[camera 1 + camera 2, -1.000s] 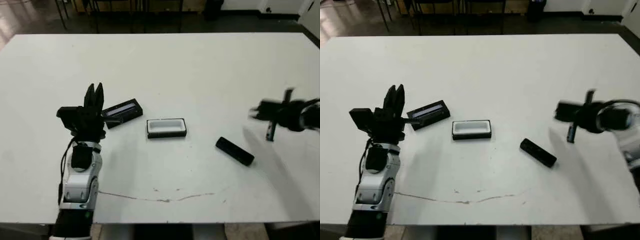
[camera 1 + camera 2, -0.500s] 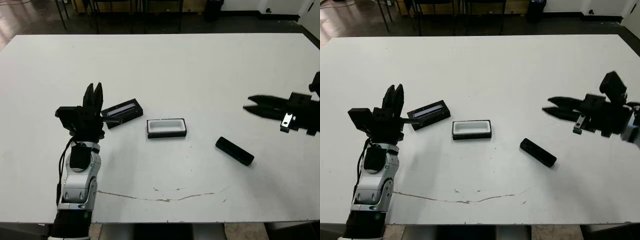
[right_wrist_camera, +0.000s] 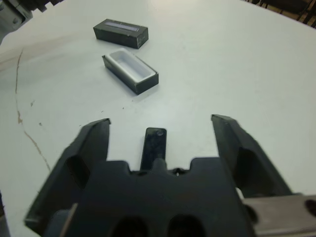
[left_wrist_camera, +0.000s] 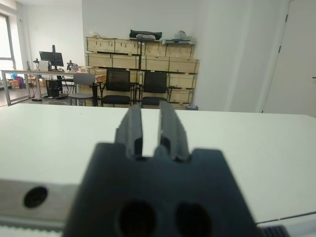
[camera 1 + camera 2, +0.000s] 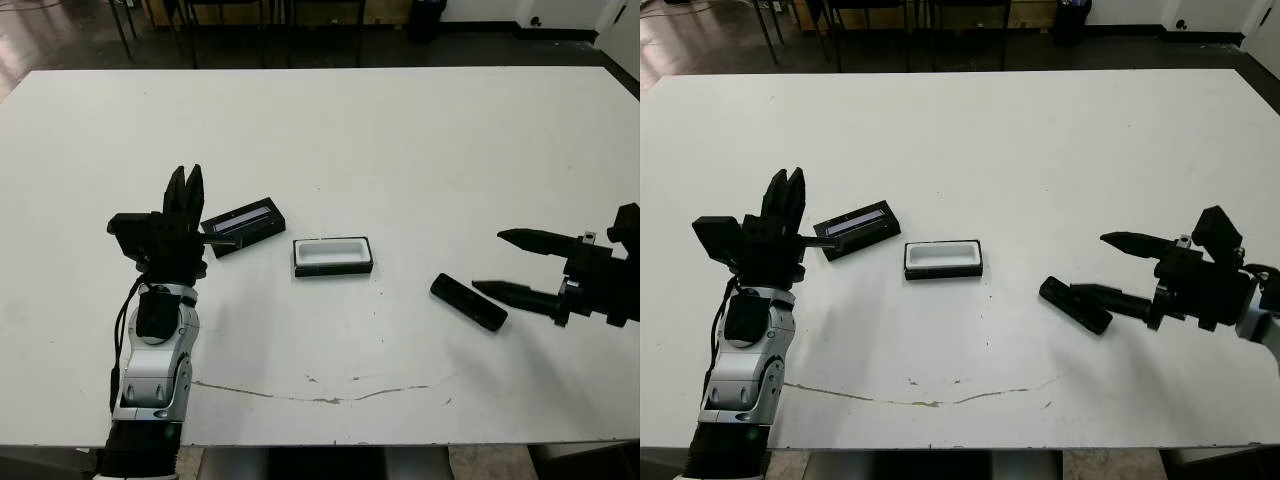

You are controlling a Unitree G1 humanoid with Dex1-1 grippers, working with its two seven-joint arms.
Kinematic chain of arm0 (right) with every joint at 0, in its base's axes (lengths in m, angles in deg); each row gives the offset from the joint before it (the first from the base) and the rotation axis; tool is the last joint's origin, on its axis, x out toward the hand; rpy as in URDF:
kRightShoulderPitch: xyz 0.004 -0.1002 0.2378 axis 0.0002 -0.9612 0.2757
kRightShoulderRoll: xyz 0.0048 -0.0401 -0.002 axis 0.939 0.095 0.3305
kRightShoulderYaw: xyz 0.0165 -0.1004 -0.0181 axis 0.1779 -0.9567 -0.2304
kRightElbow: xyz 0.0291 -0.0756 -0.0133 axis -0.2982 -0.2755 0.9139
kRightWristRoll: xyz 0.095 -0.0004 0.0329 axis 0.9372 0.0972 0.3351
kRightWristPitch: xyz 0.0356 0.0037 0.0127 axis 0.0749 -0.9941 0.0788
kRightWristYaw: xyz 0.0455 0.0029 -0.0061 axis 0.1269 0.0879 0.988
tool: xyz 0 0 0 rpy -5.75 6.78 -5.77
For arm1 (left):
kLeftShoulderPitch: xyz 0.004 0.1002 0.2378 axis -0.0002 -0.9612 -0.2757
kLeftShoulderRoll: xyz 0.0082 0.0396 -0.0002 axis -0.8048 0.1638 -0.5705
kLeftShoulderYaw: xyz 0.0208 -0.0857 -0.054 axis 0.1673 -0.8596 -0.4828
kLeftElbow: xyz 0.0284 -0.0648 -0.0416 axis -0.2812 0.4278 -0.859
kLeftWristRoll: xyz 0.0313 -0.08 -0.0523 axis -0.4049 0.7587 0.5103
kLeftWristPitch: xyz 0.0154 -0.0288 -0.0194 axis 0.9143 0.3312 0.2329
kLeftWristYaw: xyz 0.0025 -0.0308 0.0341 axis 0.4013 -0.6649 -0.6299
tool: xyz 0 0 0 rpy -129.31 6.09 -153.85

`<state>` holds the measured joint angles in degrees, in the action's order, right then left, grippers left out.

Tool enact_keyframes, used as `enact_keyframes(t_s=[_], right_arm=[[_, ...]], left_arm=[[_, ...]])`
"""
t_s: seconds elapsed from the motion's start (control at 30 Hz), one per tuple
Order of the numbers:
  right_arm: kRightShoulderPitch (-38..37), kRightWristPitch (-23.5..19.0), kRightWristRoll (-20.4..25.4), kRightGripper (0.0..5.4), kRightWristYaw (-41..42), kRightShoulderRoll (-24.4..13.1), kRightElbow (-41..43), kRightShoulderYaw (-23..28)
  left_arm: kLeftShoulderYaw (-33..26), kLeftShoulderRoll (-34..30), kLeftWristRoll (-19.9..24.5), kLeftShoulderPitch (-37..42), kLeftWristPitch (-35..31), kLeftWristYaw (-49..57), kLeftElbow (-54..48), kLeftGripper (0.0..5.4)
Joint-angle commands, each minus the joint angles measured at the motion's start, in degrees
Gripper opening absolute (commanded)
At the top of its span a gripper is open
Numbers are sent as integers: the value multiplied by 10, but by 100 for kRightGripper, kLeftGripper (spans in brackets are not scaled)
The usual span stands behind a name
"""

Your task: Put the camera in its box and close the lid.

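L gripper (image 5: 186, 183) stands upright at the left of the white worktop (image 5: 400, 140), fingers (image 4: 134, 127) pointing up and away, set narrow w/ only a thin slit between them, nothing held. In the left wrist view they point toward chairs and wooden crates beyond the far edge.

Just right of that gripper lies the lid (image 5: 243, 226), flat black, pale glossy strip facing up, angled a bit. Close to the gripper body; contact can't be judged.

Next, near the centre, the box (image 5: 333, 255): open, white lining showing, nothing inside, long side running left-right. Lid and box near each other but apart.

Further right, well apart from the box, the camera (image 5: 469, 301) lies flat on the worktop, slanted, its near end toward the R side. Not in the box.

R gripper (image 5: 511, 263) comes in from the right edge, low over the worktop, fingers (image 3: 94, 148) spread wide, tips pointing left. Right wrist view shows the camera lying lengthwise in the gap between the two fingers, near the gripper body, neither finger touching it. In the head views one finger tip shows beside or over the camera's middle, the other farther back over bare worktop.

A thin brownish scratch line (image 5: 320, 395) runs along the near part of the worktop.
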<state>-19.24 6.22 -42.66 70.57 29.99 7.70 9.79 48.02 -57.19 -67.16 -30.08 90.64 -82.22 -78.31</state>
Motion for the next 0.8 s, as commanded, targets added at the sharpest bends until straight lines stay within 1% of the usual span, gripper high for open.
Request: enact_keyframes(t_s=[0.03,0.13,0.23,0.27,0.37,0.47,0.63,0.7,0.77,0.8], right_arm=[[-21,-1,-4,535,-8,4,10,-1],[-30,22,-5,538,-5,20,-10,-4],[-34,51,-8,538,3,38,-49,-7],[-33,54,-8,538,7,42,-61,-9],[-33,63,-16,538,7,48,-83,-15],[-33,83,-26,538,9,55,-109,-20],[-40,107,-59,538,-8,57,-123,-33],[-47,103,-65,538,-19,61,-120,-36],[-54,87,-65,538,-30,66,-117,-37],[-57,89,-66,530,-33,69,-120,-38]], left_arm=[[-3,-1,4,-13,-17,3,0,0],[-5,0,9,-14,-22,2,-3,0],[-5,-4,4,-14,-16,2,-1,0],[-5,-4,3,-14,-15,2,0,0],[-5,-4,5,-14,-17,2,0,0],[-6,-1,12,-15,-22,1,-2,0],[-7,-2,14,-16,-22,1,-1,0],[-7,-2,16,-17,-24,1,-3,0],[-7,-3,14,-17,-21,0,-3,0],[-7,-4,13,-18,-19,0,-2,0]])
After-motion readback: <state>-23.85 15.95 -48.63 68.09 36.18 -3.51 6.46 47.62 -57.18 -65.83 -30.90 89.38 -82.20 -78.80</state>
